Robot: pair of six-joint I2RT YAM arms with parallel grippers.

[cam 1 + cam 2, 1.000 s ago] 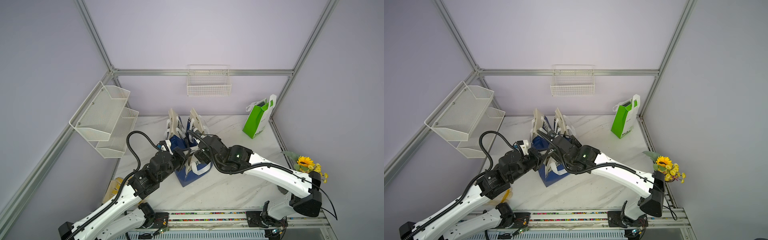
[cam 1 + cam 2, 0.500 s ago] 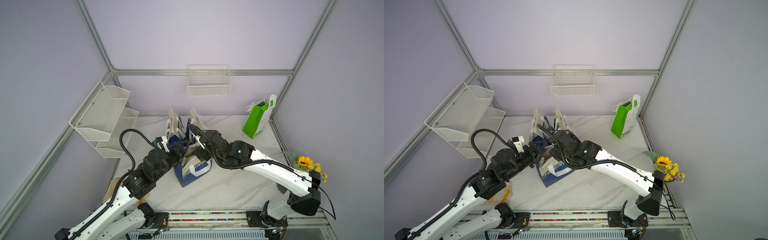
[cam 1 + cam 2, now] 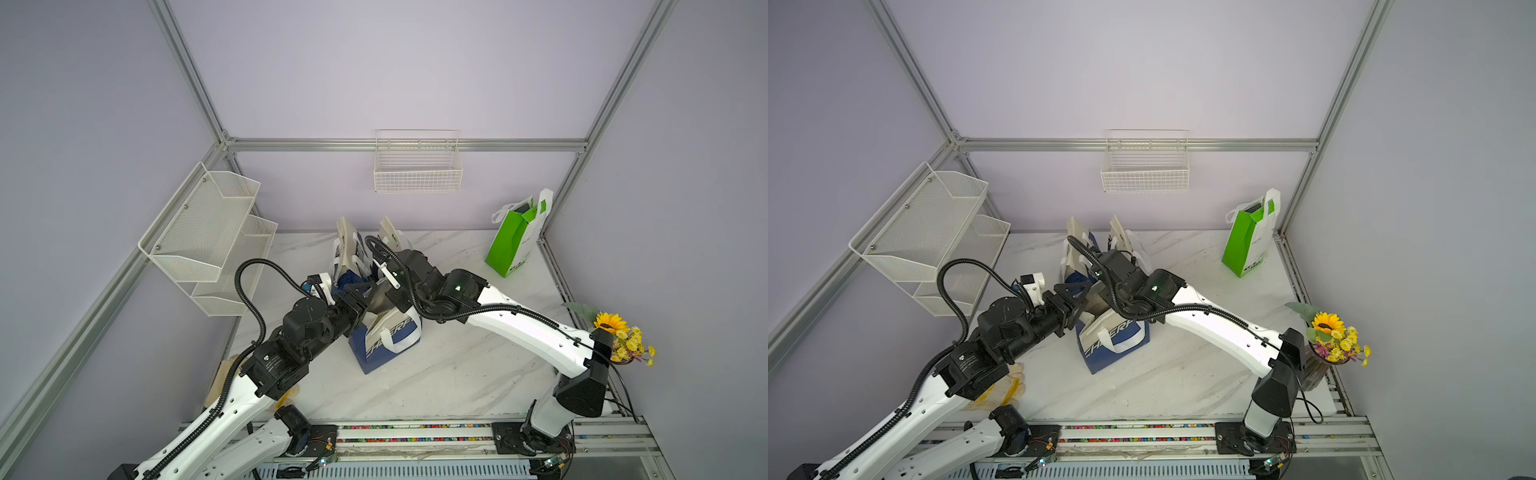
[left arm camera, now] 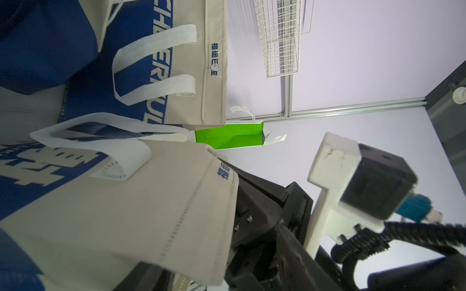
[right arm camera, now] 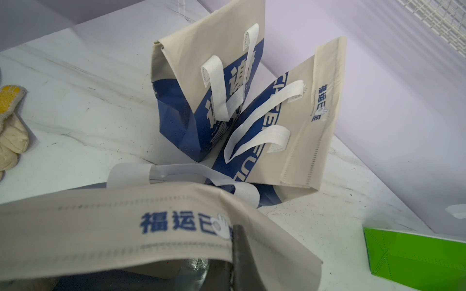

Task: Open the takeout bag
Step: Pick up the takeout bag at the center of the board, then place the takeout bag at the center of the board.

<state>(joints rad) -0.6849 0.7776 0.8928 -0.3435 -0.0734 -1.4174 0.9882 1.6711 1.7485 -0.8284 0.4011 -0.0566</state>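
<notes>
The bag (image 3: 386, 336) stood upright around the middle of the bench (image 3: 436, 374), blue below and beige at the top, with its white handles hanging down the near side. Both arms met over its top edge. The right end effector (image 5: 238, 249) was clamped shut on the beige rim, one dark finger (image 5: 239, 259) lying across the printed band in the right wrist view. Under that rim a silvery lining (image 5: 196, 270) showed, so the mouth stood partly parted. The left end effector (image 3: 1079, 293) sat at the bag's far left corner with its jaws spread apart. I could not tell whether they touched the fabric.

Just beyond the bag, towards the far wall, two spare bags (image 3: 349, 249) of the same kind stood side by side with their tops pinched flat. A green bag (image 3: 515, 237) stood at the far right corner of the bench, well apart from the arms. A wire basket (image 3: 417, 166) hung on the far wall and a mesh shelf (image 3: 208, 232) on the left wall. Flowers (image 3: 615, 332) stood at the right edge, and gloves (image 3: 1000, 386) lay at the near left, partly under the left arm
</notes>
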